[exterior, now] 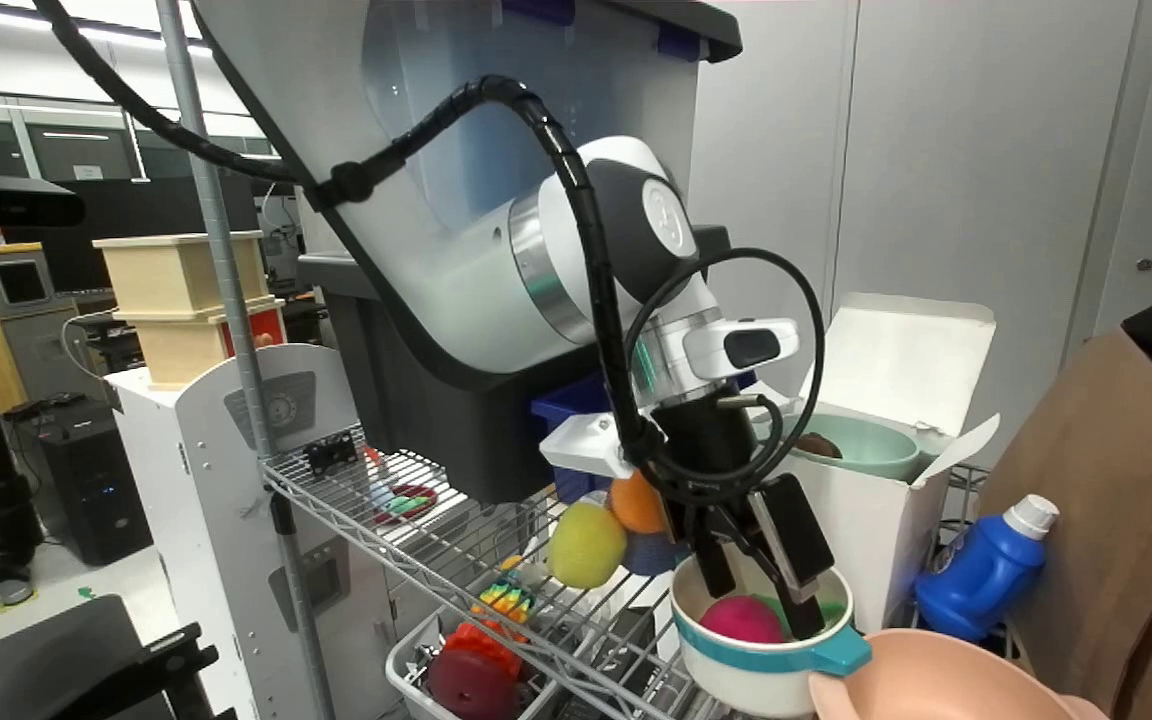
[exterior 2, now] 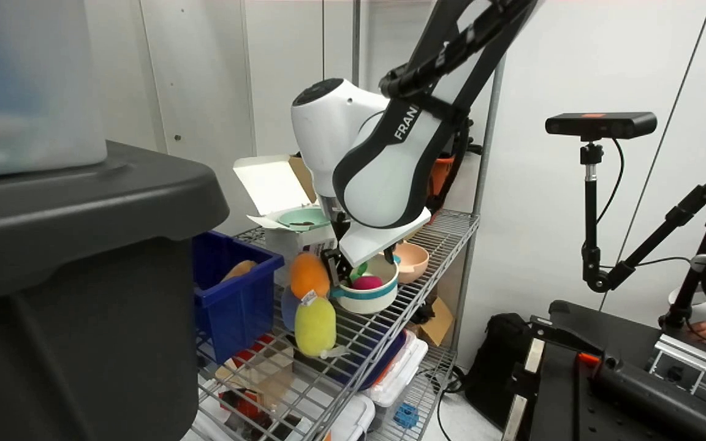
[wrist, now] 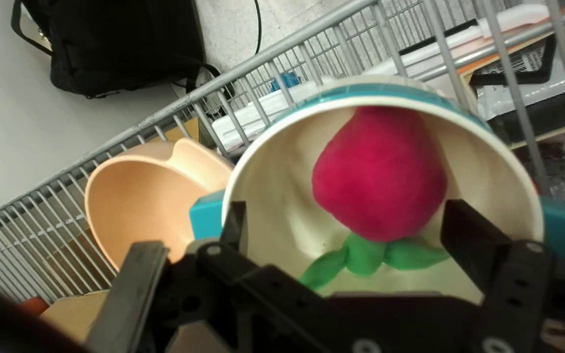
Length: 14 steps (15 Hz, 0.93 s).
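While the pink plush (wrist: 379,176) lies in the pot (exterior: 746,685) on the shelf (wrist: 243,74), the gripper (wrist: 345,211) points down at it, jaws wide apart, holding nothing. A peach bowl (exterior: 956,675) sits just beside the pot, a yellow toy (exterior: 586,545) and an orange toy (exterior: 637,502) near its opposite side.

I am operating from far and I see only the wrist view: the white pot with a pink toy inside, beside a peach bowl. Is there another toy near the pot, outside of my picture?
Observer: Yes, both exterior views show a yellow toy, on the side of the white pot away from the peach bowl.
Operator: Thank you. And is there some box near the pot?
Observer: Yes, an open white box, with a mint-green bowl in its top.
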Each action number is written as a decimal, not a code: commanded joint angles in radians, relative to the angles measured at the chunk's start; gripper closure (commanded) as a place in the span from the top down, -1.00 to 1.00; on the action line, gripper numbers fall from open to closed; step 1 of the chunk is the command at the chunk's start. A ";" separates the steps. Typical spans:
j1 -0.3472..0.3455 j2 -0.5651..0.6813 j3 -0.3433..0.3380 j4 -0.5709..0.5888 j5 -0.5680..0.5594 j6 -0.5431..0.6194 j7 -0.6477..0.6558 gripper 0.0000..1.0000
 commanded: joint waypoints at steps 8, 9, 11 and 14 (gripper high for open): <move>0.025 0.042 -0.026 0.044 0.018 -0.009 0.007 0.87; 0.025 0.042 -0.027 0.042 0.016 -0.005 0.007 0.45; 0.026 0.042 -0.027 0.037 0.014 0.000 0.003 0.37; 0.029 0.039 -0.026 0.042 0.015 -0.002 0.002 -0.12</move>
